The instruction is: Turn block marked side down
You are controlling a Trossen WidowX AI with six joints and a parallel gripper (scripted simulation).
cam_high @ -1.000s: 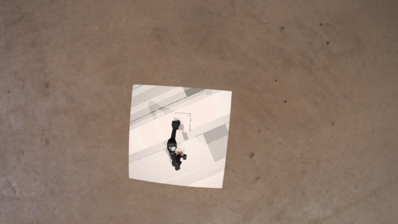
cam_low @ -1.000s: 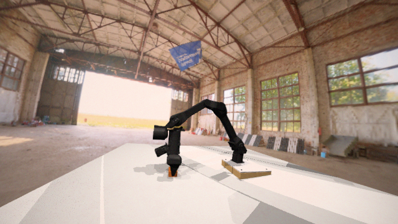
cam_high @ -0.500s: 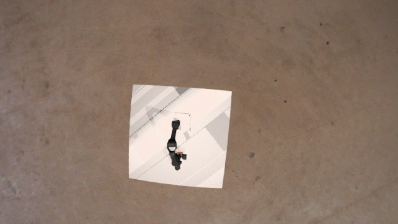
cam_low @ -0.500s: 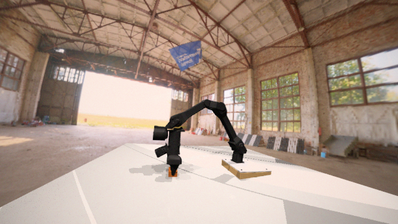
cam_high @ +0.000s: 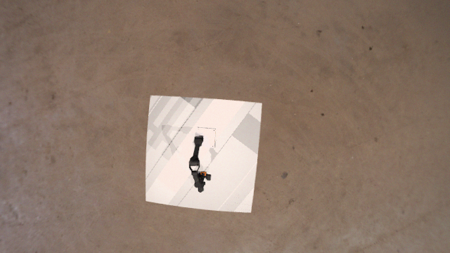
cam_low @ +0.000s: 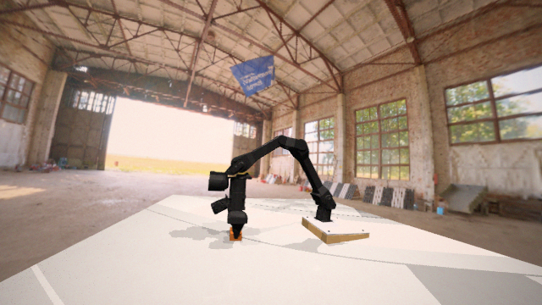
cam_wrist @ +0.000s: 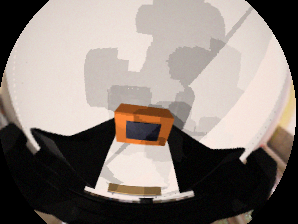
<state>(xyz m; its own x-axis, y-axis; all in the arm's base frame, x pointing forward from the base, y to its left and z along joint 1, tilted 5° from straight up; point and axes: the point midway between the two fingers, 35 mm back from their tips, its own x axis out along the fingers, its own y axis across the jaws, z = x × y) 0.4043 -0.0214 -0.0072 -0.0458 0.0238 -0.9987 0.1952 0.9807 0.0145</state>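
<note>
The orange block (cam_high: 203, 173) (cam_low: 232, 238) (cam_wrist: 143, 118) is a small box with a dark rectangular mark (cam_wrist: 143, 131) on the face turned up toward the wrist camera. It appears to rest on the pale table (cam_high: 239, 169) (cam_low: 127, 263). My gripper (cam_low: 236, 235) (cam_wrist: 143, 123) points down and is shut on the block, one finger at each of its left and right sides in the wrist view. The near finger covers part of the block in the exterior view. The underside of the block is hidden.
The arm's base plate (cam_low: 339, 231), with wooden edges, stands on the table to the right of the block in the exterior view. Its wooden edge (cam_wrist: 134, 190) shows low in the wrist view. Arm shadows fall on the table around the block.
</note>
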